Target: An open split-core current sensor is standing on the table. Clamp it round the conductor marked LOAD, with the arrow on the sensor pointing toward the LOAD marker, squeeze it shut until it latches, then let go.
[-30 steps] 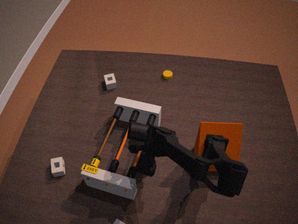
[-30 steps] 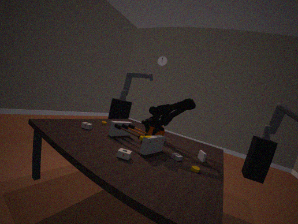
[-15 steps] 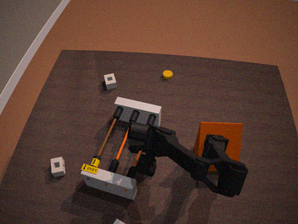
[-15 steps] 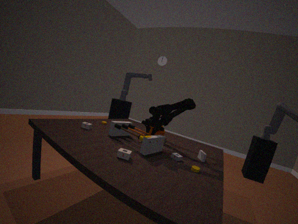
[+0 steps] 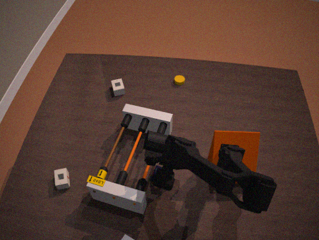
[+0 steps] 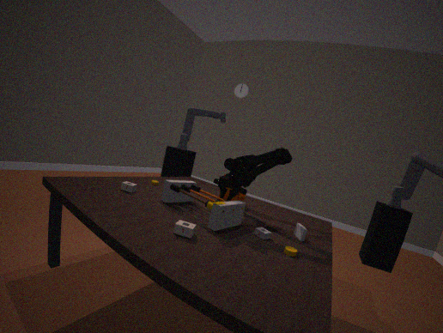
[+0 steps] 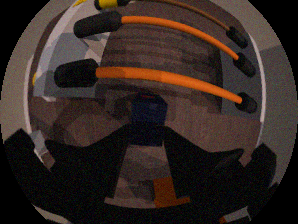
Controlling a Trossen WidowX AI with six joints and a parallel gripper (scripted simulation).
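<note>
The dark blue sensor (image 7: 149,111) stands between my fingertips, with a small red mark on top; whether its jaw is open and where its arrow points cannot be told. My gripper (image 7: 147,128) is shut on it, low beside the nearest orange conductor (image 7: 160,75) on the arm's side of the rack. In the top view the black wrist hides most of the grip. The LOAD conductor (image 5: 114,149) (image 7: 200,12) is the thin brownish one on the far side, with a yellow sleeve (image 5: 102,174) and the yellow LOAD marker (image 5: 96,180) at one end. No sensor is round it.
Two pale end blocks (image 5: 117,193) (image 6: 176,192) hold three conductors; the middle orange one (image 5: 133,151) lies between the sensor and LOAD. White boxes (image 5: 118,87) (image 5: 62,179) (image 6: 263,233), a white plate (image 6: 300,232) and yellow discs (image 5: 179,80) (image 6: 291,251) stand around. An orange block (image 5: 238,137) is at the arm's base.
</note>
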